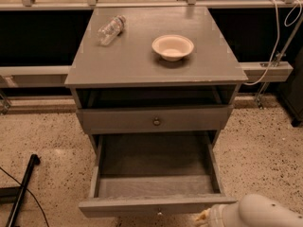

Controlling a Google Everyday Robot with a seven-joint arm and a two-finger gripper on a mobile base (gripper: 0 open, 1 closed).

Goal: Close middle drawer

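The middle drawer of the grey cabinet is pulled far out toward me. Its inside is empty, and its flat front lies at the bottom edge of the camera view. The top drawer, with a small round knob, sits above it, slightly out from the cabinet face. My gripper is at the bottom right, at the end of the white arm, just in front of the right end of the middle drawer's front. The lowest drawer is hidden under the open one.
On the cabinet top lie a clear plastic bottle at the back left and a pale bowl at the middle right. A black pole and cable lie on the speckled floor at left. A white cable hangs at right.
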